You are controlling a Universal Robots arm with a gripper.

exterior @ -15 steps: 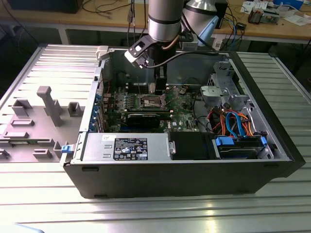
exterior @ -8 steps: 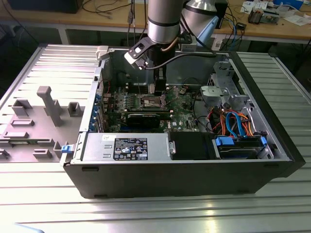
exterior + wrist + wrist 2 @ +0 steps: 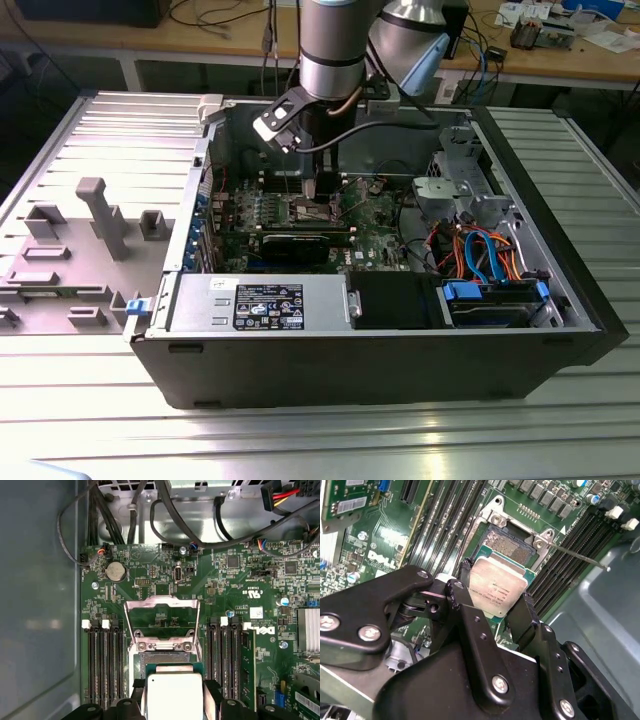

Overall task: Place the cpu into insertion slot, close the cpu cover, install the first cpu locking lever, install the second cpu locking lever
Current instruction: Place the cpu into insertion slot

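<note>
Black jaws clenched on small square silver-topped cpu (image 3: pixel 499 587). Dark-centred, silver-rimmed insertion slot (image 3: pixel 512 545) just beyond jaw tips, empty. Silvery frame cpu cover (image 3: pixel 161 602) open past it. Nothing seated; cover, both levers (image 3: pixel 580 556) left.

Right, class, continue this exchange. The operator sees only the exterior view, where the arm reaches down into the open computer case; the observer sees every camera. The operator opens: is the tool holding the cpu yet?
Observer: Yes. In both wrist views the tool is shut on the cpu, its fingers on two opposite edges.
Operator: Is the insertion slot free?
Observer: Its dark centre lies bare: the insertion slot shows just beyond the cpu in the first wrist view.
Operator: And the cpu cover?
Observer: The cpu cover is swung open, off the slot.
</note>
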